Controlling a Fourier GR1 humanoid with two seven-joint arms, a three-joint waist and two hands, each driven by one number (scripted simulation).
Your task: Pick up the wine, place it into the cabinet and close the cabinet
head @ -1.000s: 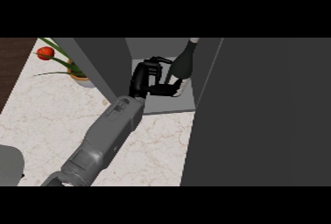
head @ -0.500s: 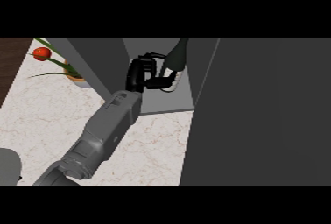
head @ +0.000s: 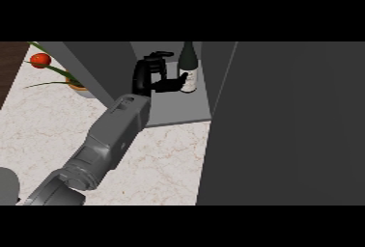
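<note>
Wine bottle (head: 188, 72): dark glass, pale label, upright on the cabinet (head: 171, 108) shelf toward its right wall. Left robot hand (head: 151, 77): inside the cabinet just left of the bottle, fingers relaxed and open, thumb reaching to the label, holding nothing. Potted plant (head: 53, 67): on the marble bench (head: 157, 164), right beside the cabinet's left wall.

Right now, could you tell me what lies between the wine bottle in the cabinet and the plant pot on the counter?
In the head view, the hand and the cabinet's left wall lie between the wine bottle and the plant pot.
</note>
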